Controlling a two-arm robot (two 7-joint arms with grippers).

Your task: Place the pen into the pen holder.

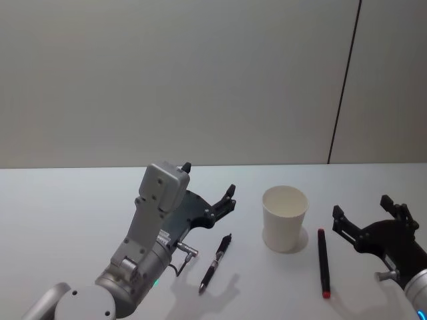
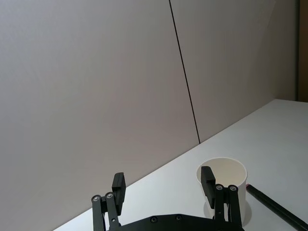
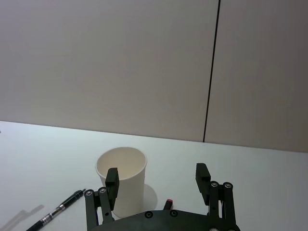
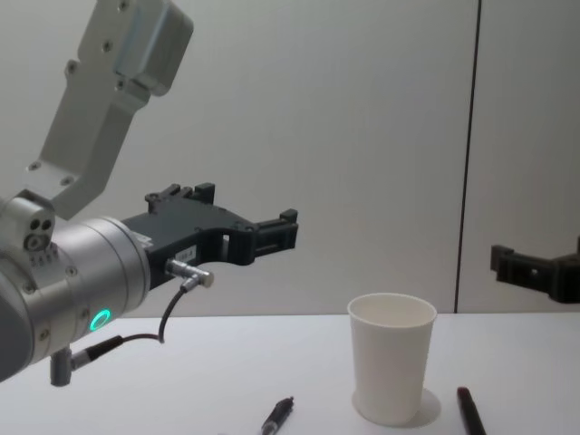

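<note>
Pen holder (image 1: 285, 217), upright on table (image 1: 67, 213), silver-banded pen (image 1: 215, 263) flat at its left, red-ended pen (image 1: 323, 261) flat at its right; left gripper (image 1: 209, 180) and right gripper (image 1: 361, 207) aloft, fingers apart, empty; hazard: slim pen likely to slip a shallow pinch, light holder likely to topple if nudged.

I see the cup (image 1: 285, 210) standing mid-tabletop (image 1: 67, 213). Left pen (image 1: 215, 263) lies left of it and nearer me, right pen (image 1: 323, 262) just right of it. Left hand (image 1: 210, 180) hangs above, behind the left pen. Right hand (image 1: 362, 207) sits right of the right pen.
</note>
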